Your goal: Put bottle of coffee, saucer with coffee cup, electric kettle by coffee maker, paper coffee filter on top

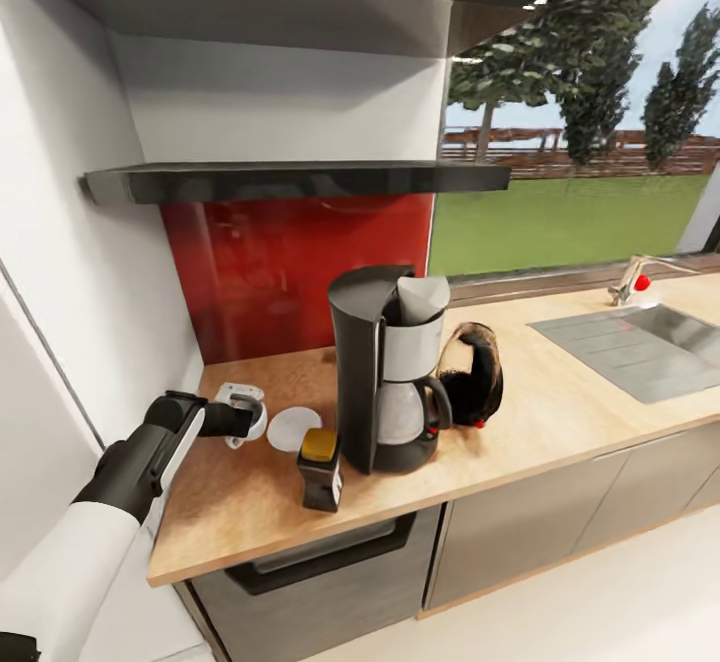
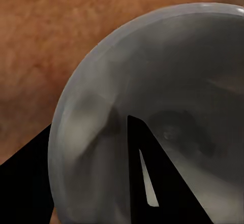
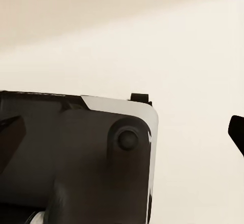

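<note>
White coffee cup (image 1: 243,412) between left fingers (image 1: 236,420).

You see tall black coffee machine with silver-white housing (image 1: 385,372); small dark squarish bottle, yellow-orange cap (image 1: 320,470); flat round white saucer (image 1: 292,429); mottled brown wooden countertop (image 1: 560,412); glossy red backsplash panel (image 1: 290,267); thin black wall shelf (image 1: 300,181).

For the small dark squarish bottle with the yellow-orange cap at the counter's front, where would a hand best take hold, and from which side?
Grip the small dark squarish bottle across its flat side faces, below the cap, coming from the open counter on its left. It stands upright, and the tall black coffee maker crowds its right side.
</note>
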{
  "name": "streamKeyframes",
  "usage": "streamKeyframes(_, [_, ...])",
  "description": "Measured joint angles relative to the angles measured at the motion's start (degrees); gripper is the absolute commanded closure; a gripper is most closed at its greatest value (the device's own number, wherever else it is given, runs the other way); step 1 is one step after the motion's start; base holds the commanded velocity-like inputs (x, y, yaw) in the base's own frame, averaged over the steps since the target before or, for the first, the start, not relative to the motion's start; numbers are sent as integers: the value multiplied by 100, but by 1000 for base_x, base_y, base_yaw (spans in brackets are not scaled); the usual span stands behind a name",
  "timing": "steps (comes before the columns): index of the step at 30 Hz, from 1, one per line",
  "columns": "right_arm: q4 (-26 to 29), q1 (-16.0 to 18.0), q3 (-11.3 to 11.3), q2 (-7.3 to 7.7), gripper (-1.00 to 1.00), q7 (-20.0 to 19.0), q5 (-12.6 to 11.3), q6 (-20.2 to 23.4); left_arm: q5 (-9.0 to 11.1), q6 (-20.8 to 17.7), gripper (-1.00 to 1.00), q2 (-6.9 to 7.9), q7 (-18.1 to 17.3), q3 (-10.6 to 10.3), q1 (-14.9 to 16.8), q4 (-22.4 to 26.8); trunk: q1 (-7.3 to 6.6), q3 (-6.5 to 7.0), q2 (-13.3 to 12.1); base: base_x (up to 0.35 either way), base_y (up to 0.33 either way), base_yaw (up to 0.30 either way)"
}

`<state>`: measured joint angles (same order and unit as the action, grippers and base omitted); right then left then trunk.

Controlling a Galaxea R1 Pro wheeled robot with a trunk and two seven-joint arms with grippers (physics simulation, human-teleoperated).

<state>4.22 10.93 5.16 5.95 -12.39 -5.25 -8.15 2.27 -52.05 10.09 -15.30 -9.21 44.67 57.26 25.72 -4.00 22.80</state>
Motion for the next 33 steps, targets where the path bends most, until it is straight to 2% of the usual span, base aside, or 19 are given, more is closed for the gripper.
streamKeyframes(6, [-3, 0, 0, 0, -100, 0, 0, 0, -1, 0, 100, -4, 0, -5, 0, -46, 1, 0, 0, 226, 0, 0])
streamKeyframes(14, [-3, 0, -8, 0, -100, 0, 0, 7, 7, 0, 100, -4, -6, -14, -7, -61, 2, 0, -1, 26, 0, -1])
streamKeyframes(24, [-1, -1, 0, 0, -100, 0, 0, 9, 13, 2, 100, 22, -9, -12, -7, -65, 2, 0, -1, 1, 0, -190])
streamKeyframes(33, [-3, 0, 0, -7, -100, 0, 0, 9, 15, -7, 100, 31, -11, -14, -9, -74, 0, 0, 0, 117, 0, -25])
